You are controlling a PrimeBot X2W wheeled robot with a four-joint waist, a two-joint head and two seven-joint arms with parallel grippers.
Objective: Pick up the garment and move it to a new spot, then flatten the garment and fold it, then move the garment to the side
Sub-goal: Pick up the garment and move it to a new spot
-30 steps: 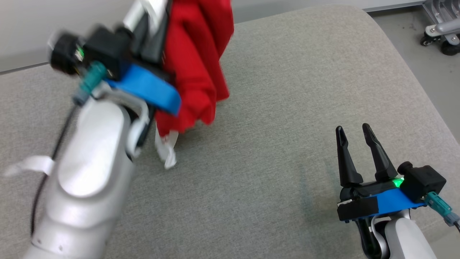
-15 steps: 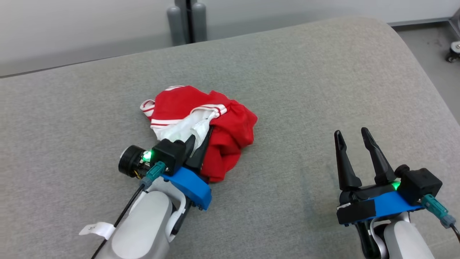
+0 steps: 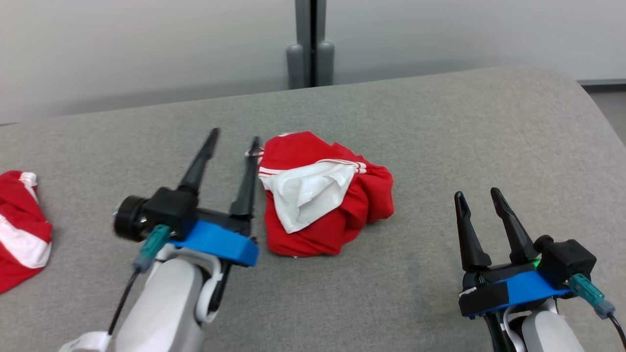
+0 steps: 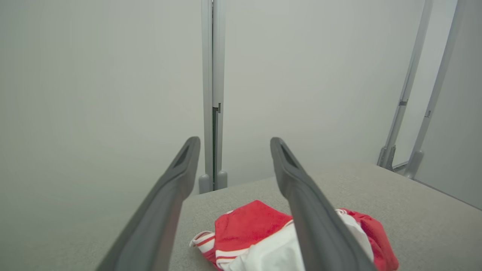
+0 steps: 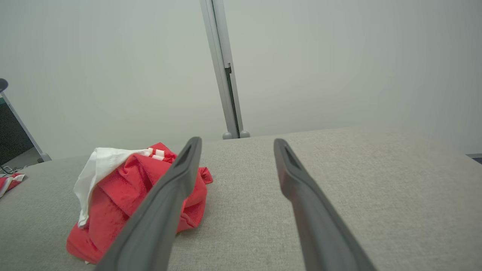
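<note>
A grey, cloth-covered tabletop (image 3: pixel 440 122) is stretching out in front of a pale wall (image 3: pixel 146 44), with a grey upright post (image 3: pixel 306 44) standing behind its far edge. The garment (image 3: pixel 364 198), red with white striped trim and a white inner layer turned outward, is lying crumpled in a loose heap near the middle of the tabletop, free of any grip. The left fingers (image 3: pixel 198 166) are standing wide apart and holding nothing, just beside the heap on its left. The finger nearer the heap is running alongside the garment's striped edge, and whether it is touching the cloth cannot be told from the head view. In the left wrist view the heap is lying below and beyond these fingers, partly hidden behind the one on that view's right. The right fingers (image 3: pixel 469 234) are likewise spread apart and empty, sitting over bare tabletop well to the right of the garment and pointing toward the far edge. Far to the left of the left fingers, a second red-and-white cloth (image 3: pixel 22 230) is lying at the rim of the head view.
</note>
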